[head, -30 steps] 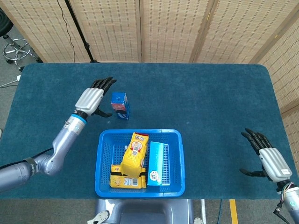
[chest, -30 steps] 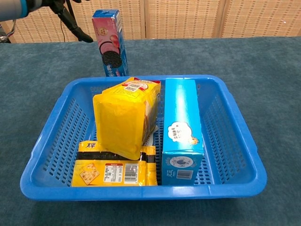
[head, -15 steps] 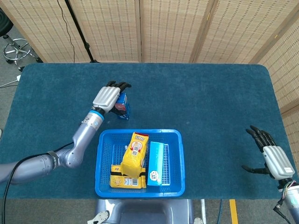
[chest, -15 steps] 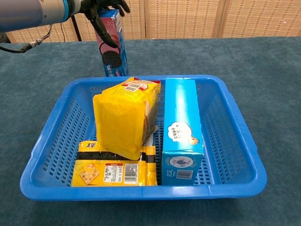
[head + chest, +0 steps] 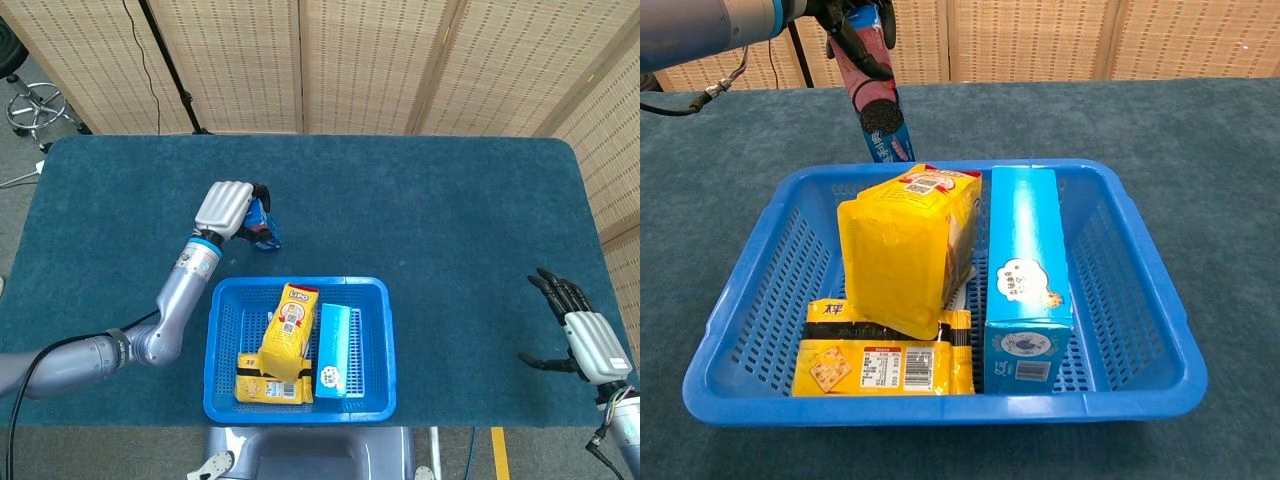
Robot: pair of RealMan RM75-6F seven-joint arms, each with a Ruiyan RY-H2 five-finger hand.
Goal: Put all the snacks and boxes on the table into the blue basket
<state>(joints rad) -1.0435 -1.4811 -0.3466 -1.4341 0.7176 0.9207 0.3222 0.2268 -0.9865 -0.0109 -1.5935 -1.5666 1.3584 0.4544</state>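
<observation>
Clearly the main risk is the cookie box (image 5: 878,105) slipping: the left hand (image 5: 224,208) has its fingers (image 5: 852,38) clamped only around the box's top end, and the box already leans in the chest view, so it could swing, twist loose, or catch on the basket (image 5: 225,300) rim on its way over. Room is also tight. The basket already holds 3 things: a yellow bag (image 5: 908,250) standing on end, a flat cracker pack (image 5: 885,360) under it, and a blue box (image 5: 1025,275). A careless drop could land the cookie box on top of them, or tip it back out.

It is a tall, slim blue and pink carton showing a dark sandwich cookie, sitting just behind the basket's far left corner. Whether its base touches the counter (image 5: 450,210) I cannot tell.

The right hand (image 5: 590,345) rests well apart, fingers spread, empty.
</observation>
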